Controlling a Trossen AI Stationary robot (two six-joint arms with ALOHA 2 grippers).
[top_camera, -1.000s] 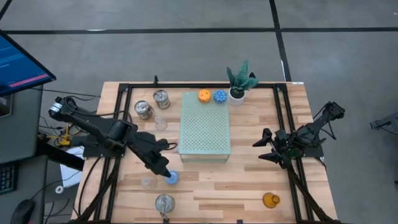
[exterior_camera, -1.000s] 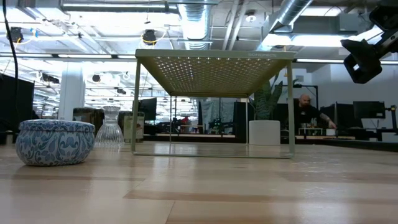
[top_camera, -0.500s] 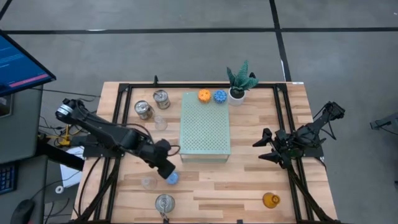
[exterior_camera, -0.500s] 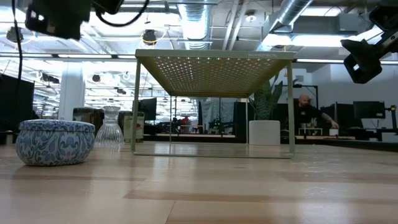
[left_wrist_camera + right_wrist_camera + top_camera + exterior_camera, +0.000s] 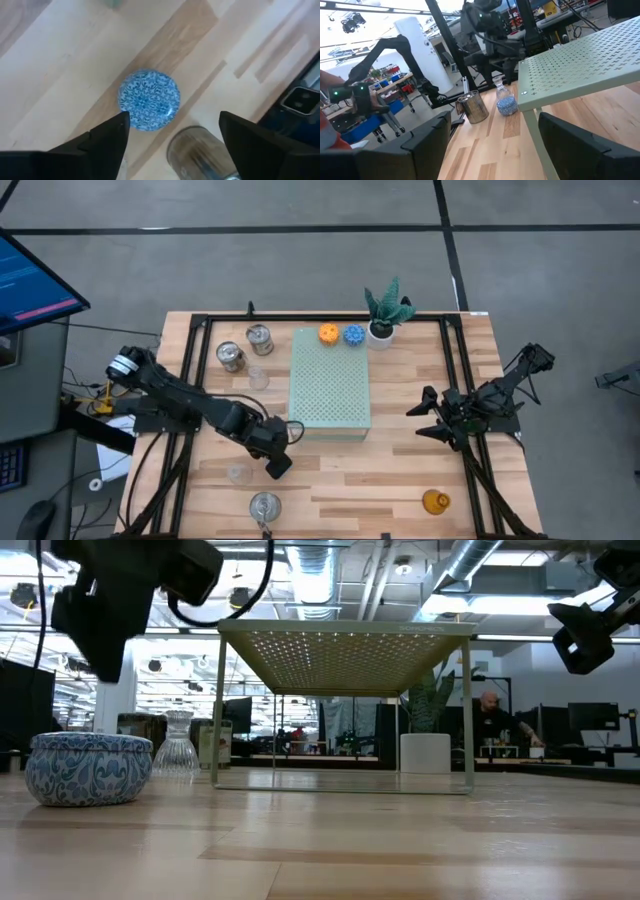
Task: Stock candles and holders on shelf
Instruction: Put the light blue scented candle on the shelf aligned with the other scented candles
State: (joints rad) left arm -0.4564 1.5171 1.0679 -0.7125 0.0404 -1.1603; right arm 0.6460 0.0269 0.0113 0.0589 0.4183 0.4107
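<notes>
**Above the blue tin, fingers apart**

Currently the left gripper [image 5: 172,132] hovers over a blue patterned tin [image 5: 149,100] on the wooden table [image 5: 400,480], fingers spread, nothing held. Orange candle [image 5: 328,333] and blue candle [image 5: 354,334] sit on the mint shelf [image 5: 329,395]. Right gripper [image 5: 425,420] waits, seemingly open, beside the shelf.
</notes>
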